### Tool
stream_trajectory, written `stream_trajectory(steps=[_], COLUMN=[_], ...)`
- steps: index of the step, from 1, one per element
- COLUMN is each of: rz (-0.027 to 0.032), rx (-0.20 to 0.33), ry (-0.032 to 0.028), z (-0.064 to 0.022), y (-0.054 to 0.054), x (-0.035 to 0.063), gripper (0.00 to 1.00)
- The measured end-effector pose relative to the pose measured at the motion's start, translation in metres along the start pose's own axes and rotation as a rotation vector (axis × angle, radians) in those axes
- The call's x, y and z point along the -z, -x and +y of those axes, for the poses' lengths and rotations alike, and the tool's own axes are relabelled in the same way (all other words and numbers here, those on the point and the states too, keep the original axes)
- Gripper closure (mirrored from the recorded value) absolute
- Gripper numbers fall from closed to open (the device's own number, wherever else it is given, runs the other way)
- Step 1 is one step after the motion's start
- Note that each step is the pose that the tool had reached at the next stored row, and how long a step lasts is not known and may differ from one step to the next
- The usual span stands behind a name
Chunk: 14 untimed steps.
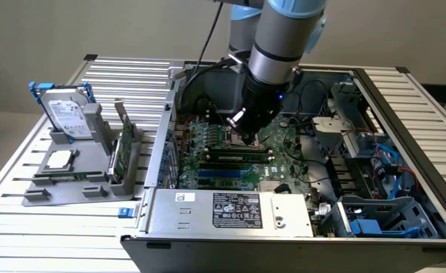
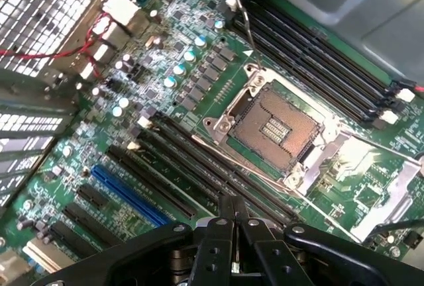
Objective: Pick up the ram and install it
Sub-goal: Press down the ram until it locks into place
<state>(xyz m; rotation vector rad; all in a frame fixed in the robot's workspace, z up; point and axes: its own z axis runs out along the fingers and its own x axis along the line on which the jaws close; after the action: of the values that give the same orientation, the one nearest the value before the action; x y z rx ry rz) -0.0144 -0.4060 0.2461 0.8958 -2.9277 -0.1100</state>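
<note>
Gripper [image 2: 233, 223] hanging low inside the open computer case [image 1: 230, 210], fingers pressed together (nothing visibly held), just over the motherboard [image 2: 199, 81] memory slots [image 2: 218, 170].

A pale slatted metal tabletop [image 1: 124, 77] carried an open grey desktop computer case [image 1: 207, 227] lying on its side, towards the exterior view's right. Beside it, to the left, a grey plastic parts holder [image 1: 71, 190] rested flat on the slats.
</note>
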Motion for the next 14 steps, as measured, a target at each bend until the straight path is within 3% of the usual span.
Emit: stream_trajectory(steps=[14], rz=[-0.0207], rx=[-0.232], ry=[0.0115], z=[-0.0005], y=[0.0003], x=[-0.0055], gripper=[0.89])
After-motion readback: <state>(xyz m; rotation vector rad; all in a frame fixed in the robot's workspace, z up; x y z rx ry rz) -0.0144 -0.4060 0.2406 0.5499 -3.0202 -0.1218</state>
